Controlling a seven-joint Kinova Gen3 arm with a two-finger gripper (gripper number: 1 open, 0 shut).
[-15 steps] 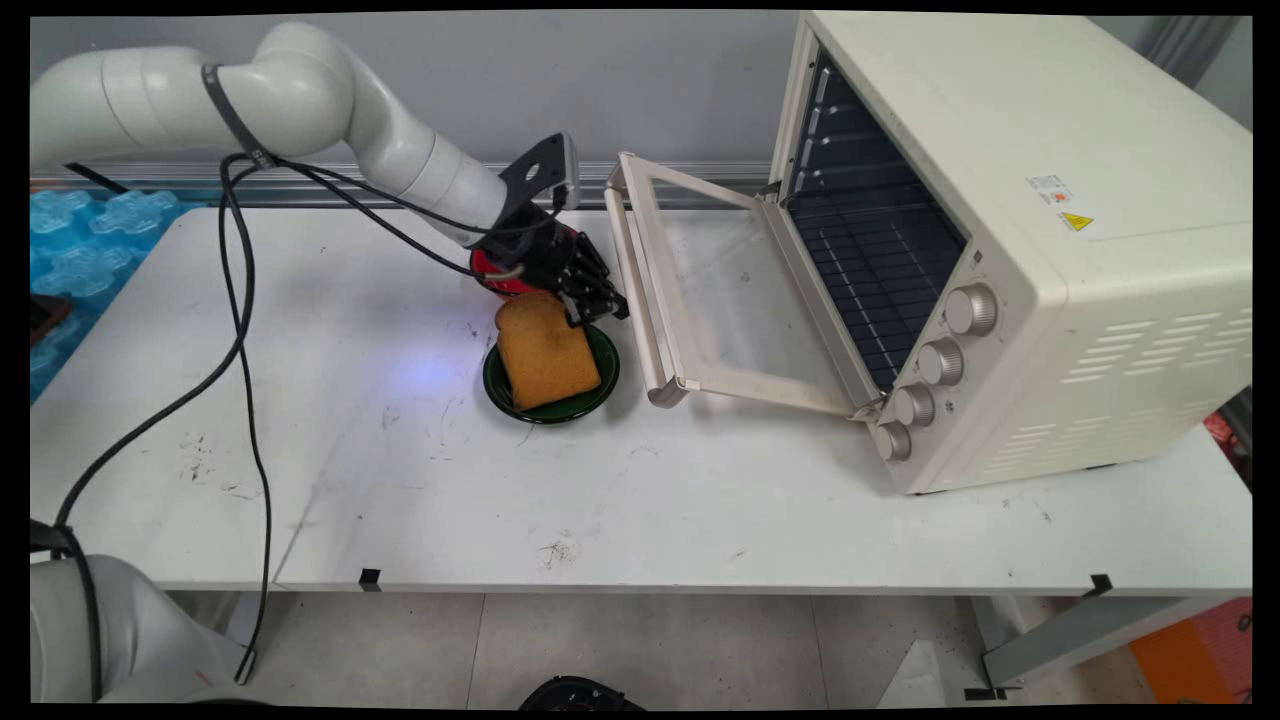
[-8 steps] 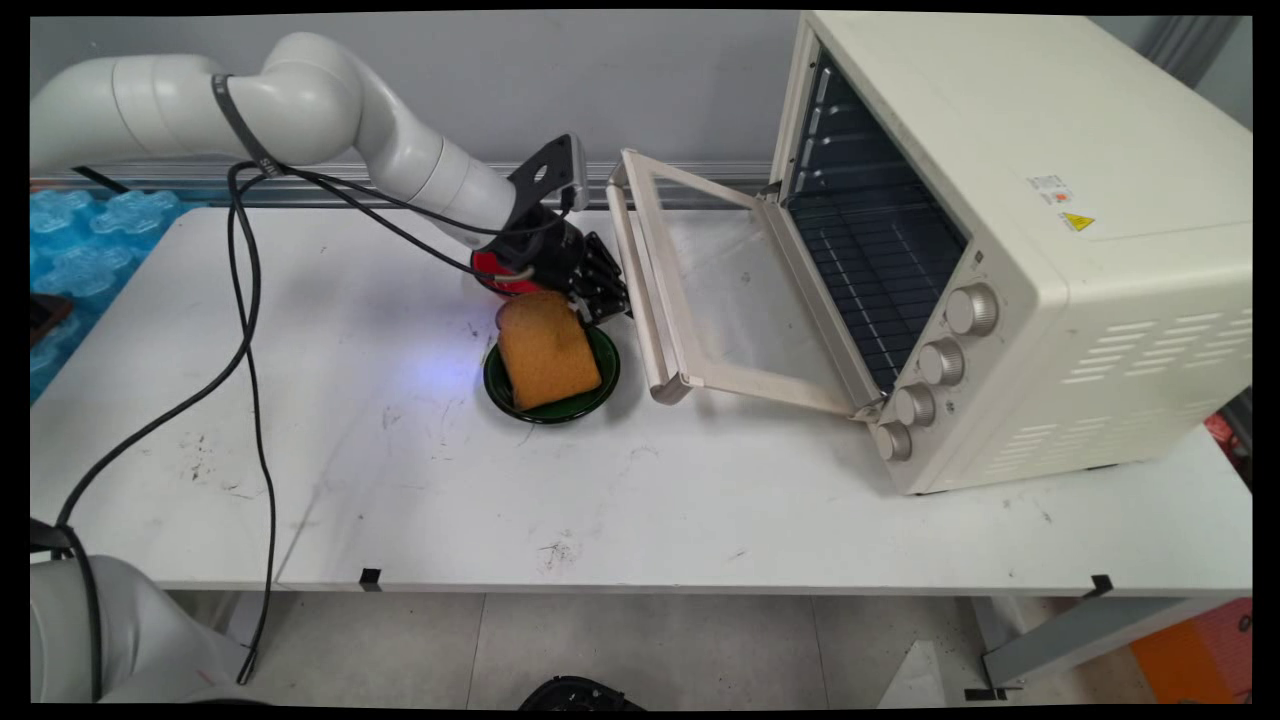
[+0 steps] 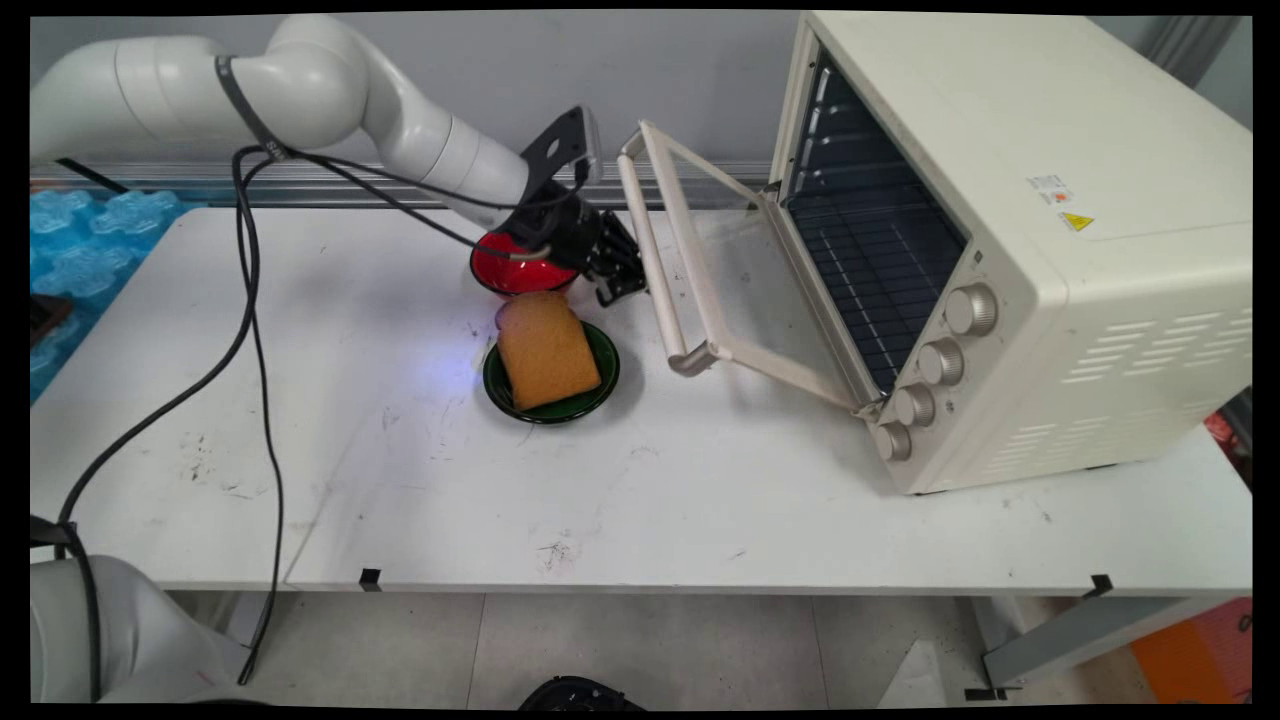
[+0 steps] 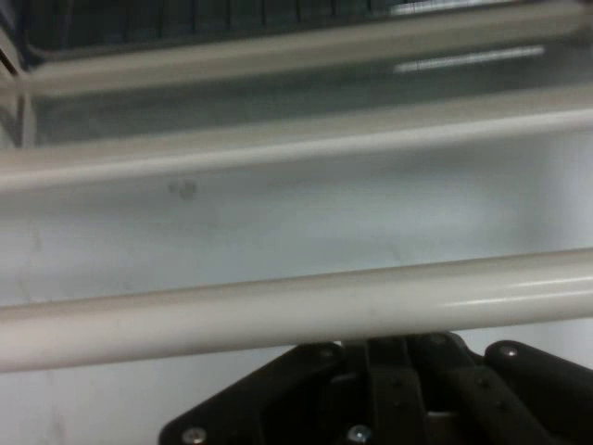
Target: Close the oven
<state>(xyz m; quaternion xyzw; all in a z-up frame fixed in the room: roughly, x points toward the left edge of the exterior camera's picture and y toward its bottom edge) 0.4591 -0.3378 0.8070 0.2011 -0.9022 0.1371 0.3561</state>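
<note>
My gripper is shut and sits right beneath the handle bar of the cream toaster oven's glass door, pressing against it. The door is tilted part-way up from the table. In the hand view the handle bar crosses just above my gripper and hides its tips; the door glass and the dark oven rack lie beyond. A slice of toast rests on a green plate just in front of the gripper. A red bowl stands behind the plate, under my wrist.
The oven takes up the table's right side, its knobs facing left and forward. Black cables hang from the arm over the table's left part. Blue moulded trays lie off the far left edge.
The oven door has swung up from nearly flat to a steeper tilt. My gripper has moved up and to the right with the handle, uncovering more of the red bowl.
</note>
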